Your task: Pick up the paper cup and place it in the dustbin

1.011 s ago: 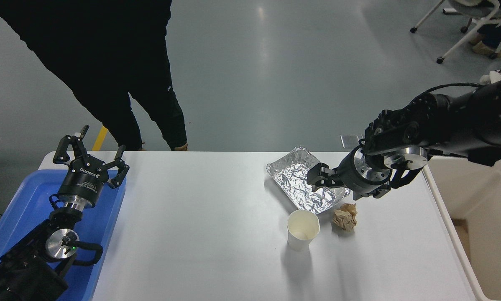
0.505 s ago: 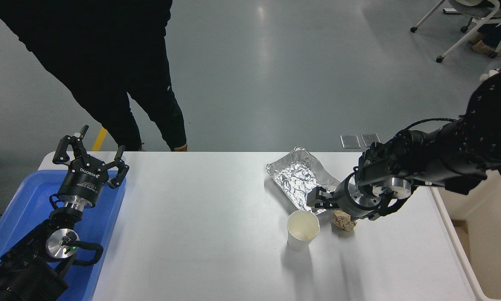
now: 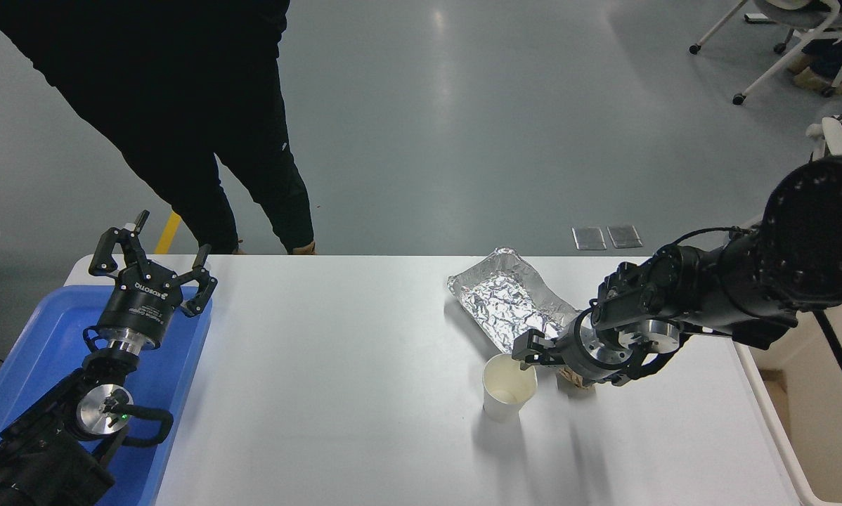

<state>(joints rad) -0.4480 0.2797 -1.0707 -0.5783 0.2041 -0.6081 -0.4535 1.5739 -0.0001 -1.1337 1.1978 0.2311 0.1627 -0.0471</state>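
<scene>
The white paper cup [image 3: 509, 388] stands upright on the table [image 3: 337, 393], right of the middle, with its cream inside showing. My right gripper [image 3: 526, 351] comes in low from the right. Its open fingertips are at the cup's far right rim, and I cannot tell if they touch it. The cream dustbin [image 3: 769, 414] stands off the table's right edge, partly cut off by the picture. My left gripper [image 3: 152, 261] is parked open over the blue tray at the lower left.
A crinkled foil tray [image 3: 509, 306] lies just behind the cup. A crumpled brown paper ball [image 3: 574, 380] is mostly hidden under my right wrist. The blue tray [image 3: 48, 337] sits at the left. A person in black stands at the far left side.
My right gripper has come down and toward me from over the foil tray to the cup's rim. The arm now covers the brown paper ball. The cup has not moved.
</scene>
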